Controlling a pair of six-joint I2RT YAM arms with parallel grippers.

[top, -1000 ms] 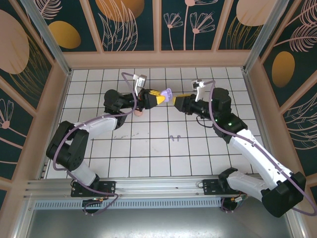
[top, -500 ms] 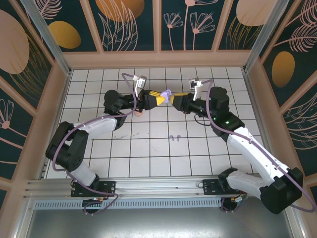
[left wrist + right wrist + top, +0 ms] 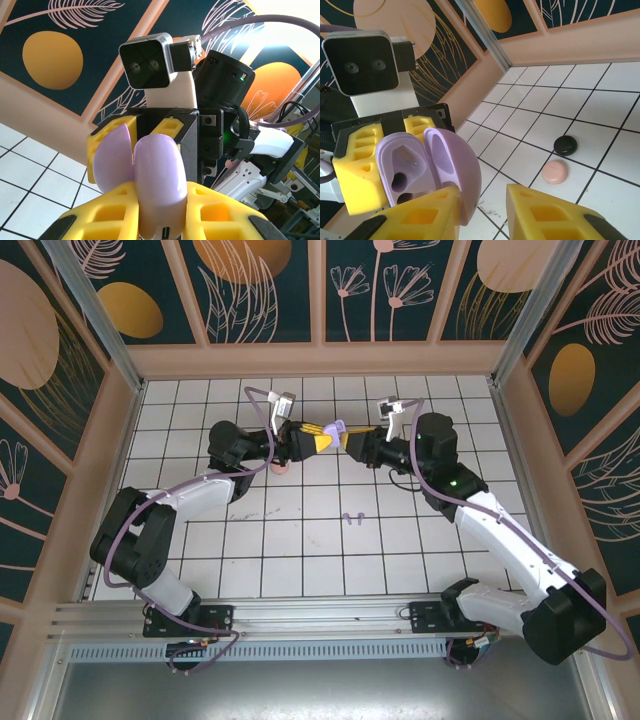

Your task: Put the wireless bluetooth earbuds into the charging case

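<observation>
Lavender charging case [image 3: 335, 430] sits pinched, lid open, in the left claw [image 3: 320, 440] as the right claw [image 3: 358, 443], parted but narrowing, has closed in on its lid, the lavender earbuds [image 3: 347, 516] lying on the worktop [image 3: 200, 550] well clear of both claws, so insertion hasn't begun.

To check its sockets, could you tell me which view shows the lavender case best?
The right wrist view: the open lavender case faces that camera, its hollowed inside plain. The left wrist view gives its smooth outer shells; the top view, a small lavender shape.
</observation>
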